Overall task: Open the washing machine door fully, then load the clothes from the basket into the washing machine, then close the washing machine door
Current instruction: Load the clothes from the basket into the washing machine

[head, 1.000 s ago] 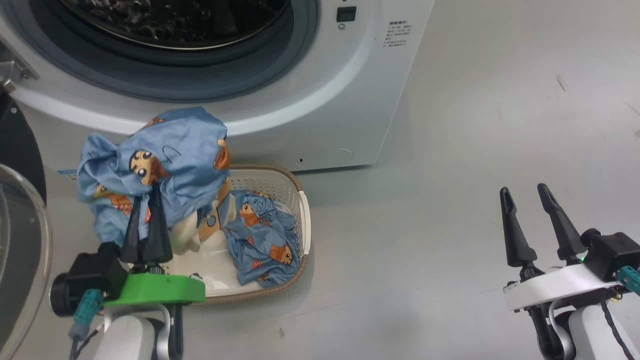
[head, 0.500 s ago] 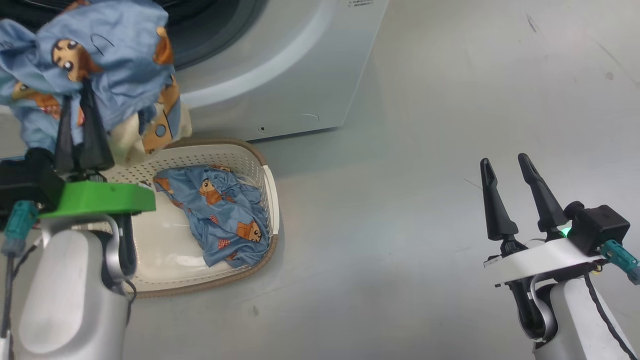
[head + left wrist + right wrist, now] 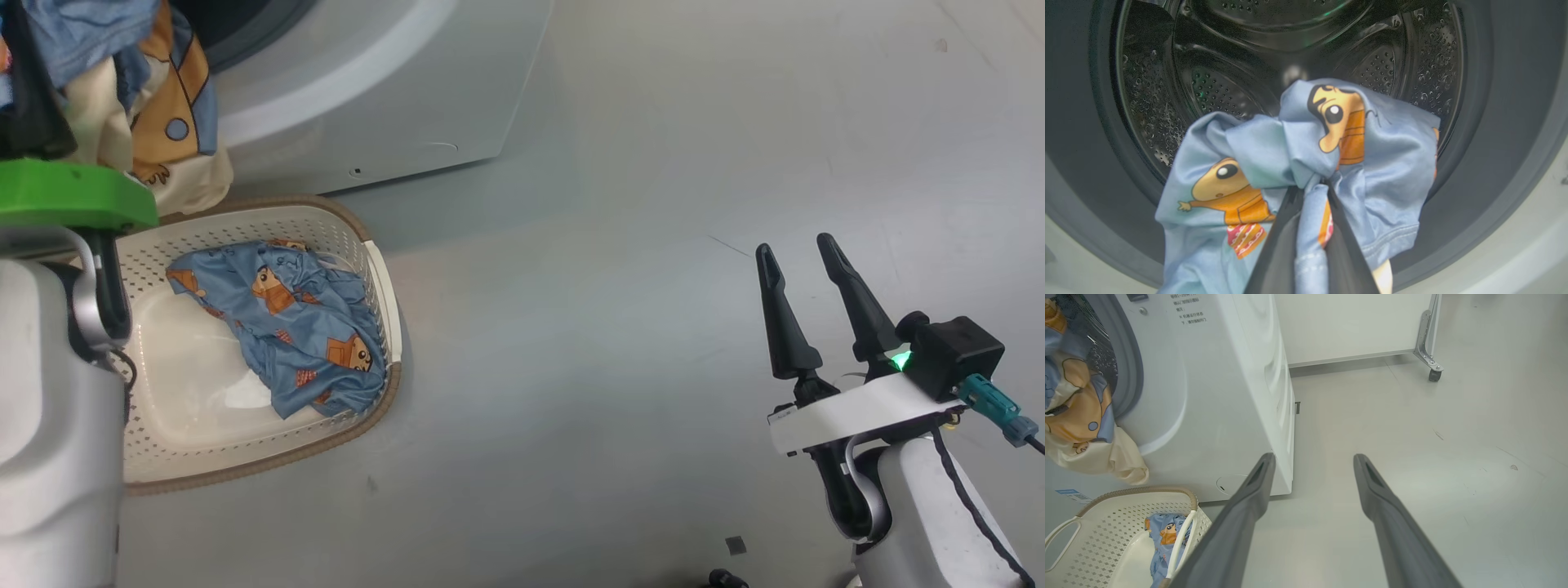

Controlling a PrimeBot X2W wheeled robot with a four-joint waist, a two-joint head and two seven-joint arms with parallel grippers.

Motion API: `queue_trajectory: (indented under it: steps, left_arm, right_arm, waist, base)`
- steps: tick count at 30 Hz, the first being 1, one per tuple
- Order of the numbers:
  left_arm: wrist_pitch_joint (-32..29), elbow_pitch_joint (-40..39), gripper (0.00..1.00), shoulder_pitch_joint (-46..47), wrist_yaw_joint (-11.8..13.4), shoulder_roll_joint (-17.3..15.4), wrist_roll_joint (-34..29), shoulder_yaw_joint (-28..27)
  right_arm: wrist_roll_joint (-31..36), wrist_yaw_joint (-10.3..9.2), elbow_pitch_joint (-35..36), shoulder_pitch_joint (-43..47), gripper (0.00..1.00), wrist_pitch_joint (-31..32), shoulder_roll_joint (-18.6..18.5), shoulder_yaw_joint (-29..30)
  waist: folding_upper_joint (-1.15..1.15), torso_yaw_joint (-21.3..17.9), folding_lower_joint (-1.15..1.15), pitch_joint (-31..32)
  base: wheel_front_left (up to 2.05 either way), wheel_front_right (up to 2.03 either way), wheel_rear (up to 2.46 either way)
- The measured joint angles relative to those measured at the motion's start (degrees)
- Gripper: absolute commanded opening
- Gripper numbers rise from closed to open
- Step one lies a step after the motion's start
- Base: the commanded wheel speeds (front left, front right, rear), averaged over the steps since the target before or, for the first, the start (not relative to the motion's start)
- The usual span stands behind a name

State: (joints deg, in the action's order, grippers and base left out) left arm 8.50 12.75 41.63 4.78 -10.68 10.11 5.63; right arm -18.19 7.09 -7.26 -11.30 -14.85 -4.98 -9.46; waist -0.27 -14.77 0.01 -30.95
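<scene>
**Left claw holds clothes at the drum mouth**

The left claw is clenched on a bundle of clothes, light-blue fabric printed with orange-brown cartoon figures, pinched between its two dark fingers. The bundle hangs in front of the open mouth of the washing machine, with the perforated steel drum behind it and the grey gasket around it. A cream piece droops from the same bundle, above the basket. The basket stands on the floor just in front of the machine and holds one more blue printed piece. The right claw is released, its fingers spread and holding nothing, over the floor well apart from the basket.
</scene>
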Motion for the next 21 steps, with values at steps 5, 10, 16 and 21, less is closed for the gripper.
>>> queue_trajectory:
  steps: [5, 10, 16, 21]
  left_arm:
    - [-0.65, 2.7, 0.0, 4.91, 0.0, -0.79, -0.13, -0.36]
    - [-1.11, 5.33, 0.0, 9.44, -0.03, -2.47, -0.92, -0.68]
    - [-2.02, 7.69, 0.0, 15.16, -0.09, -3.37, -1.75, -0.92]
    - [-2.01, 9.78, 0.0, 19.36, -0.13, -5.22, -2.61, -1.6]
  right_arm:
    - [-0.07, 0.0, 0.05, -1.79, 1.0, 0.0, -0.01, -0.92]
    - [-0.07, 0.0, 0.14, -3.87, 1.0, 0.0, 0.01, -2.97]
    - [-0.18, 0.0, 0.11, -4.94, 1.0, 0.0, 0.03, -5.16]
    - [-0.58, 0.0, 0.08, -6.68, 1.0, 0.0, 0.3, -6.79]
  waist:
    - [0.0, -0.79, 0.0, -2.56]
    - [0.0, -1.47, 0.0, -5.23]
    - [0.0, -2.39, 0.0, -8.34]
    - [0.0, -3.48, 0.0, -10.73]
  base:
    - [0.0, 0.0, 0.0]
    - [0.0, 0.0, 0.0]
    - [0.0, 0.0, 0.0]
    - [0.0, 0.0, 0.0]
